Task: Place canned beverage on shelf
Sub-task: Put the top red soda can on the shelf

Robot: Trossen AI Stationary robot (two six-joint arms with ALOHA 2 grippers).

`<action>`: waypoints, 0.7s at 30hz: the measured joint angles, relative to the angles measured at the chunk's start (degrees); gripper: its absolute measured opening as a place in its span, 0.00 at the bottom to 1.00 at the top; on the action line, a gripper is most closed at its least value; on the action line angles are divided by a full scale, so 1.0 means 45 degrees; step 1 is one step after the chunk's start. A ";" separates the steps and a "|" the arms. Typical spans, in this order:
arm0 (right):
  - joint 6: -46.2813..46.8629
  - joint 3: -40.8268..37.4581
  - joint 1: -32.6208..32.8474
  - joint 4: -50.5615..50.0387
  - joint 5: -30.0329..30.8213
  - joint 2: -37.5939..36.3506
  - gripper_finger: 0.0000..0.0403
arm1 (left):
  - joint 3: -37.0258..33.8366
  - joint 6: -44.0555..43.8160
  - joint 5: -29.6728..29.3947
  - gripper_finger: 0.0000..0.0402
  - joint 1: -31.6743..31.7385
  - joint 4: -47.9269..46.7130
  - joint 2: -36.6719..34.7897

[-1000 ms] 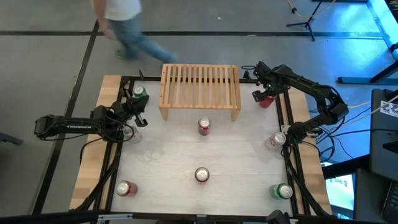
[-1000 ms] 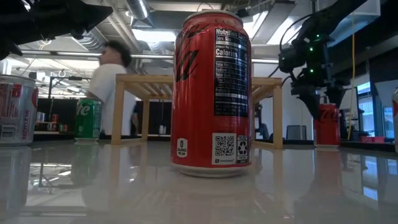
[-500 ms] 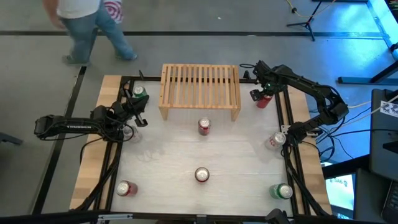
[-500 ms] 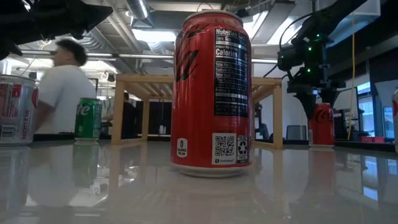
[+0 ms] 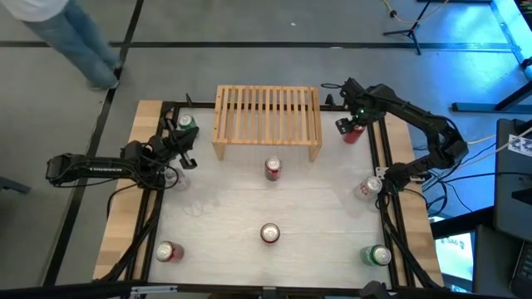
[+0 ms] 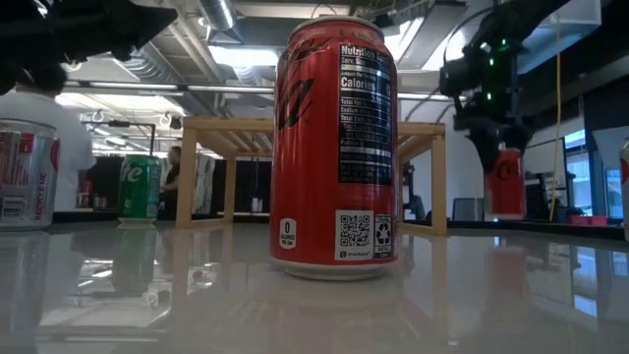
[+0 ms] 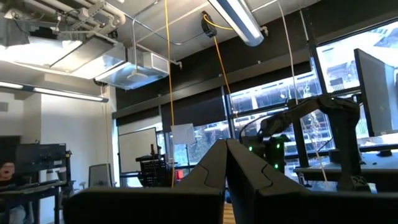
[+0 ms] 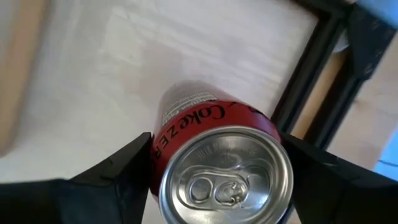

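The left gripper (image 5: 184,151) waits shut at the table's left edge, near a green can (image 5: 185,123). The shelf (image 5: 267,121) stands mid-table at the far side, its slatted top bare (plenty of room). Just right of it the right gripper (image 5: 352,125) clamps a red can (image 6: 505,183) by its sides, lifted clear. It looks rigid, smooth, probably slippery; grip mid-body, and mind the frame rail (image 5: 376,149) alongside.

Red Coke Zero can (image 8: 214,168) upright, lifted off table, right of light-wood slatted shelf (image 5: 268,116)
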 joint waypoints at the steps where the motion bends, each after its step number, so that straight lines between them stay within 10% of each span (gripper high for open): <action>1: 0.0004 0.0298 0.0005 -0.0283 -0.0001 -0.0071 0.72 | 0.0000 -0.0005 0.0000 0.01 0.0000 0.0032 0.0000; 21: 0.0998 0.9675 0.2590 -0.3428 -0.0283 0.0663 0.71 | 0.0000 -0.0121 -0.0001 0.01 -0.0005 -0.0128 0.0000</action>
